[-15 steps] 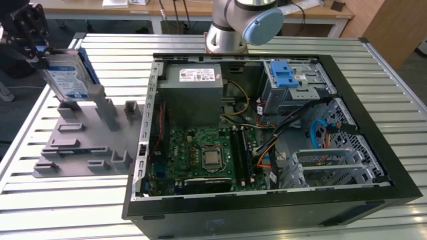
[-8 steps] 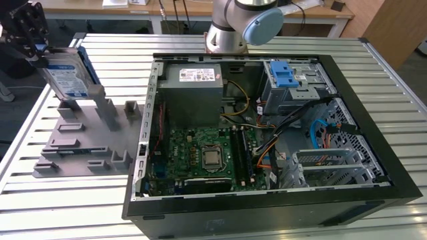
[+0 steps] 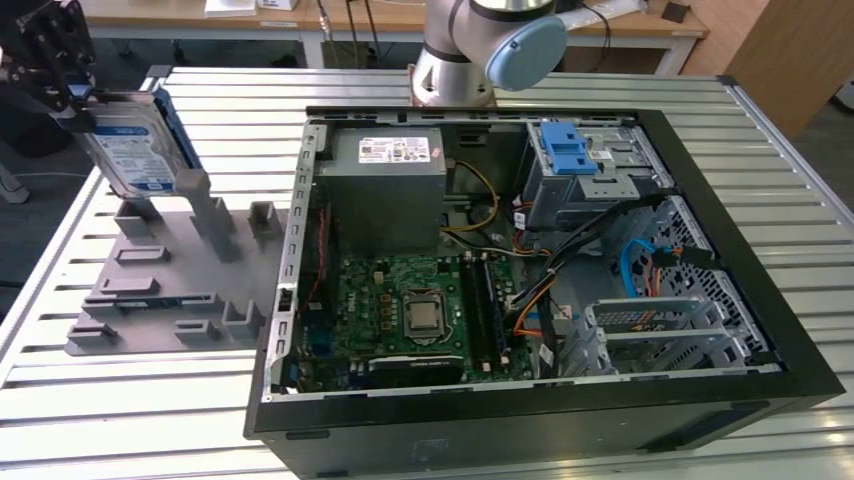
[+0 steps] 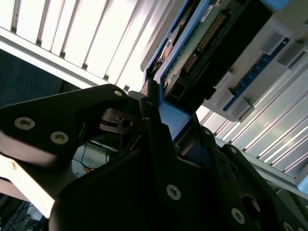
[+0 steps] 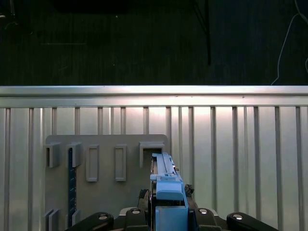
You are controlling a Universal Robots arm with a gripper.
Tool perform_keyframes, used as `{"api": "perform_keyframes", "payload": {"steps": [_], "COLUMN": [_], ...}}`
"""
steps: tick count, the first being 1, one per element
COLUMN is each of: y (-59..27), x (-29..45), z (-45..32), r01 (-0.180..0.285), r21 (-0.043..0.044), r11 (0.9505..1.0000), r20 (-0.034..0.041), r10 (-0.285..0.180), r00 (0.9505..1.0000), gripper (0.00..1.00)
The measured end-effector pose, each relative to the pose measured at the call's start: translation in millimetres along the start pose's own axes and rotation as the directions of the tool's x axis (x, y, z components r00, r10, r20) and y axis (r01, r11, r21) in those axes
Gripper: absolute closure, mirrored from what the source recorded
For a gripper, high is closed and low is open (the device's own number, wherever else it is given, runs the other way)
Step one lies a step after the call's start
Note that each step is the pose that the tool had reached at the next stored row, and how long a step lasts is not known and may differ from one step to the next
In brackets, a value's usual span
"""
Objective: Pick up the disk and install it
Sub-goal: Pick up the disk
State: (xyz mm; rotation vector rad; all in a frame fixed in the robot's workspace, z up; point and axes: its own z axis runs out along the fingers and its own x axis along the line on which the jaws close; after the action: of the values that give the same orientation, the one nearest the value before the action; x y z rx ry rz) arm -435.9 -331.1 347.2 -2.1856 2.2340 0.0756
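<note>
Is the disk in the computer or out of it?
Out. The claw holds the disk upright at the grey rack, beside the open computer.

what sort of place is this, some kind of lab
Probably a robotics lab bench: the gripper holds the disk by a grey fixture, beside an open computer case on a slatted metal table.

A slatted metal bench [image 3: 561, 90] carried an open black computer case [image 3: 534, 430] lying on its side. Inside sat a grey power supply box [image 3: 387, 190], a green motherboard [image 3: 400, 300] and a blue ridged latch [image 3: 571, 150]. A grey slotted fixture [image 3: 160, 290] lay beside the case, on the exterior view's left.
</note>
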Motion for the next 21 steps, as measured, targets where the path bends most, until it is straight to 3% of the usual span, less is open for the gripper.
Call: {"api": "perform_keyframes", "payload": {"steps": [21], "y": [0.2], "x": [-0.4], "z": [-8.1], "r01": [0.0], "r21": [-0.0003], "r11": [1.0], "r20": [0.0149], "r10": [0.0], "r00": [0.9999], "gripper": [0.64]}}
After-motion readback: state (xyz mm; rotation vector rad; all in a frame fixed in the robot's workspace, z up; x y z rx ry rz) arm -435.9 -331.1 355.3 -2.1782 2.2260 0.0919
